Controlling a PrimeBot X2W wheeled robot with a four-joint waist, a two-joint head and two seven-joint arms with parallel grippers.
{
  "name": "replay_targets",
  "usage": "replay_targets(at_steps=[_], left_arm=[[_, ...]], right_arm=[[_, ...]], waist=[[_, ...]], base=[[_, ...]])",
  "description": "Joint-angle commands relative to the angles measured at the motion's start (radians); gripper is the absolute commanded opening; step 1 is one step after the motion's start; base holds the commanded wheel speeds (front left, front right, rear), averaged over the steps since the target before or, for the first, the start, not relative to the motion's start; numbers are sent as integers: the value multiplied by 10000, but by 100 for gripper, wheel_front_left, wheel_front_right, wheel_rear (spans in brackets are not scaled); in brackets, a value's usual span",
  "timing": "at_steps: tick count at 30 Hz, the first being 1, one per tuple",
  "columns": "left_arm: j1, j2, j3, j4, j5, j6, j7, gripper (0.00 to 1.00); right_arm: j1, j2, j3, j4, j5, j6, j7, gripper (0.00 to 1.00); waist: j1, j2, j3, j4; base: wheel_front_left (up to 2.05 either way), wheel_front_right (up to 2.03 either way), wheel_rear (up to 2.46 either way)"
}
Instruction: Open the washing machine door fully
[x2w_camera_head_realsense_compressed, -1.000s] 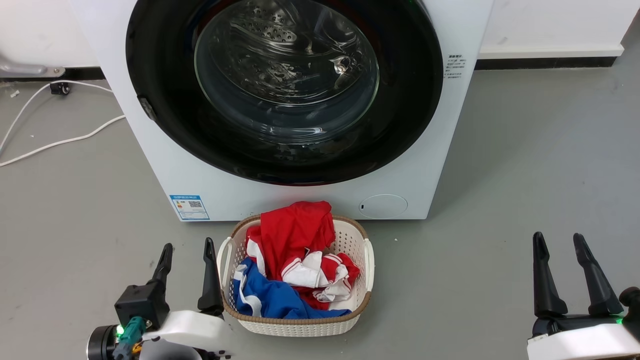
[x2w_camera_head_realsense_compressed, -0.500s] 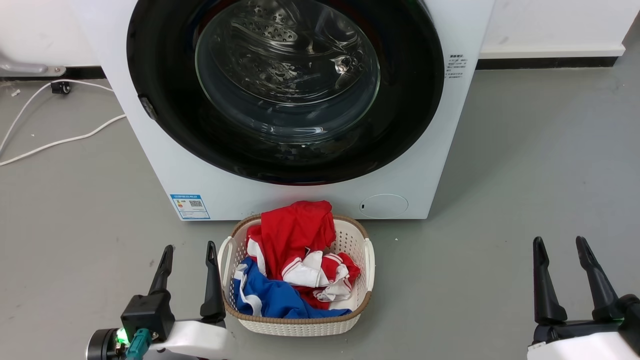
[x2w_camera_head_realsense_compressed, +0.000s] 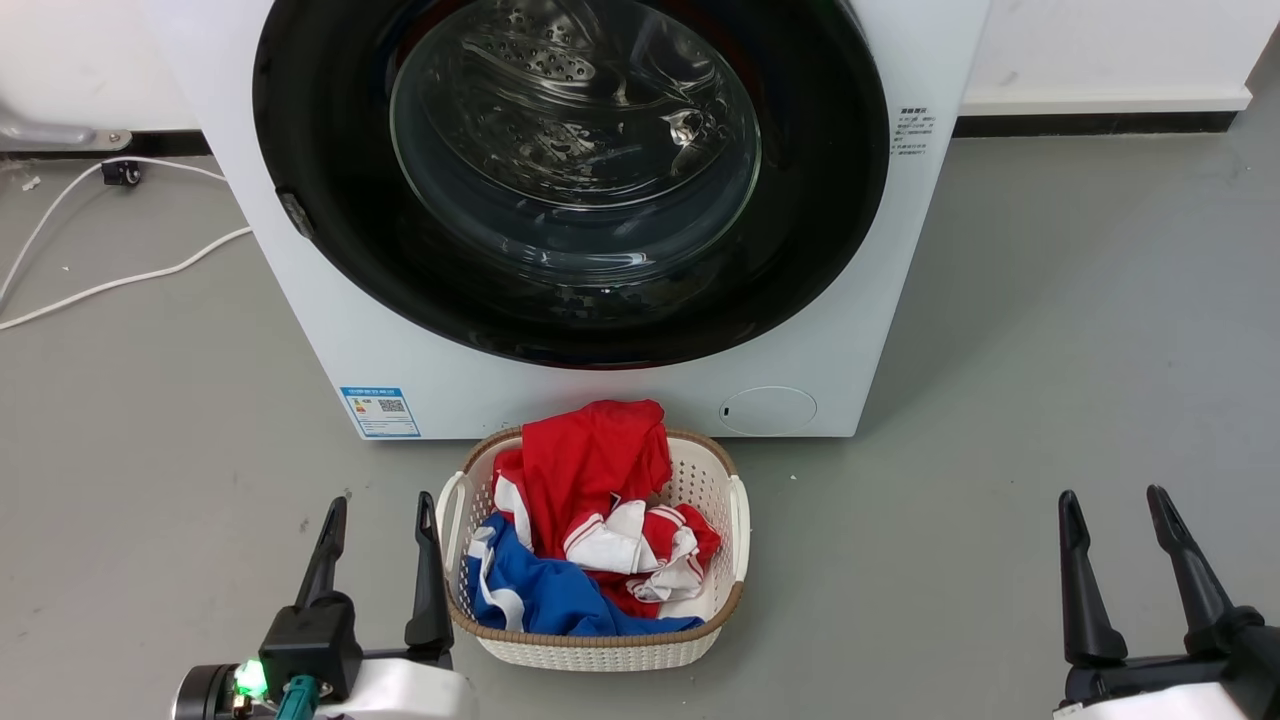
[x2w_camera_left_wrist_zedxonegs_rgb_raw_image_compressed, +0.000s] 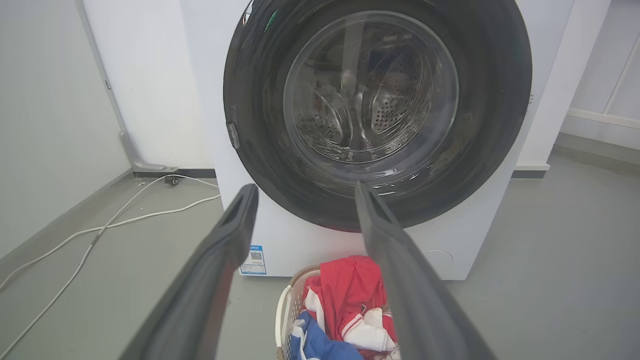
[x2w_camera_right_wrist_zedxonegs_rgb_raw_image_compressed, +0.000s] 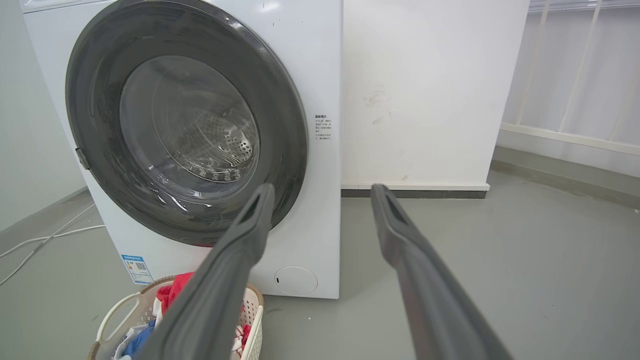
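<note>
While the door (x2w_camera_head_realsense_compressed: 320, 200) is shut, clothes (x2w_camera_head_realsense_compressed: 590, 465) fill the basket (x2w_camera_head_realsense_compressed: 600, 655).

The washing machine (x2w_camera_head_realsense_compressed: 330, 330) stands on the floor (x2w_camera_head_realsense_compressed: 1000, 400) with its back to the wall (x2w_camera_head_realsense_compressed: 1100, 50), and the washing machine door (x2w_camera_head_realsense_compressed: 570, 180) lies flat against its front. The basket (x2w_camera_head_realsense_compressed: 738, 520) sits on the floor directly before the machine, below the door, with clothes (x2w_camera_head_realsense_compressed: 590, 470) piled in it; cables (x2w_camera_head_realsense_compressed: 130, 280) lie on the floor left of the machine. The left gripper (x2w_camera_head_realsense_compressed: 382, 500) is just left of the basket, and the right gripper (x2w_camera_head_realsense_compressed: 1112, 495) is well apart to its right, both with jaws pointing toward the machine.
</note>
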Motion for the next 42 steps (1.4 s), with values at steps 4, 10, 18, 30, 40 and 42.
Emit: replay_targets(at_steps=[4, 10, 18, 30, 40, 42], left_arm=[[130, -96, 102, 28, 448, -95, -134, 100], [212, -247, 284, 118, 884, -259, -232, 100], [240, -430, 572, 267, 956, -497, -247, 100], [239, -598, 855, 410, 1062, -729, -247, 100], [207, -666, 968, 466, 1163, -805, -246, 100], [206, -670, 981, 468, 1170, -811, -246, 100]], right_arm=[[117, 0, -6, -17, -334, 20, -130, 100], [166, 1, 19, -60, -616, 11, -231, 100], [175, 2, -14, 111, -66, 11, -240, 100], [199, 2, 126, 269, 220, 11, -239, 100], [195, 2, 168, 308, 94, 11, -239, 100], [197, 2, 177, 312, 74, 11, -239, 100]], waist=[[0, 0, 0, 11], [0, 0, 20, 20], [0, 0, 17, 14], [0, 0, 7, 21], [0, 0, -38, 12], [0, 0, -42, 12]], base=[[0, 0, 0], [0, 0, 0], [0, 0, 0], [0, 0, 0], [0, 0, 0], [0, 0, 0]])
